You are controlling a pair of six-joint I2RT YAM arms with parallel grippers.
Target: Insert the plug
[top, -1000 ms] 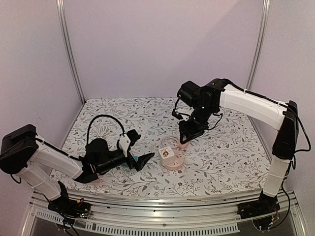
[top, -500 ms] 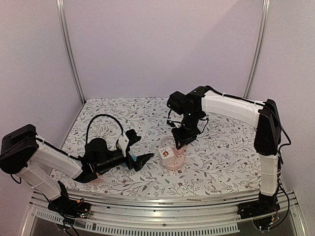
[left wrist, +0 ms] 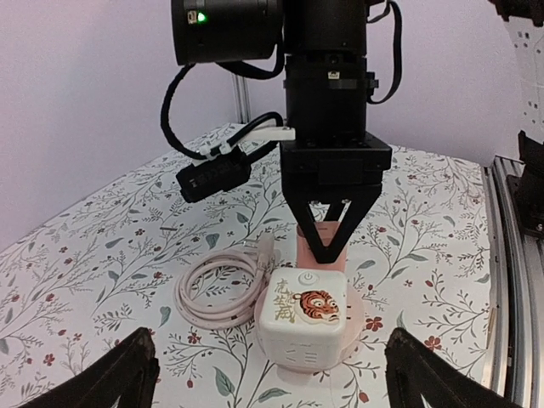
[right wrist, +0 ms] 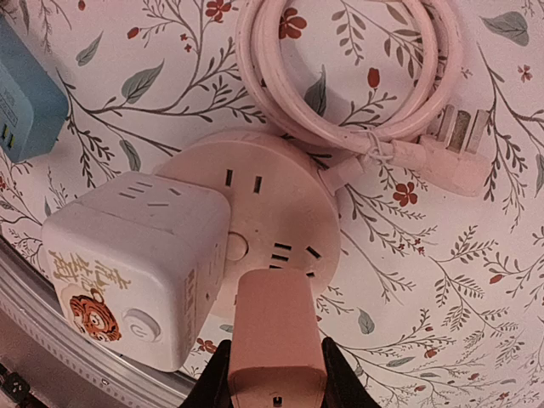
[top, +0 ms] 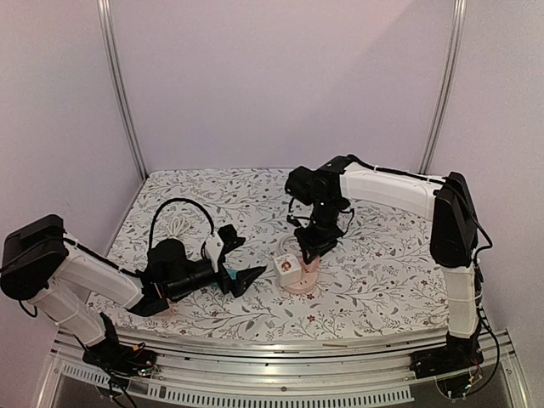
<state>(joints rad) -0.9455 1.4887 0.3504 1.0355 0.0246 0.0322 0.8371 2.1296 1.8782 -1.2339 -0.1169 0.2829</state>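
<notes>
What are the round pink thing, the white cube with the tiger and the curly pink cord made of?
Round pink socket base: looks like hard plastic, smooth and matte, with neatly moulded slots.
White cube: hard plastic too, smooth, with rounded edges; the tiger looks printed or stuck on.
Pink cord: probably rubbery plastic, since it bends into a soft coil.

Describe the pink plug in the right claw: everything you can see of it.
The pink plug is a smooth, boxy block of matte-looking plastic with rounded edges. The right claw is shut on its sides, holding it upright over the edge of the round pink socket base, beside the white cube adapter. Its prongs are hidden; the base's slots nearby show uncovered. Whether it touches the base cannot be told.
</notes>
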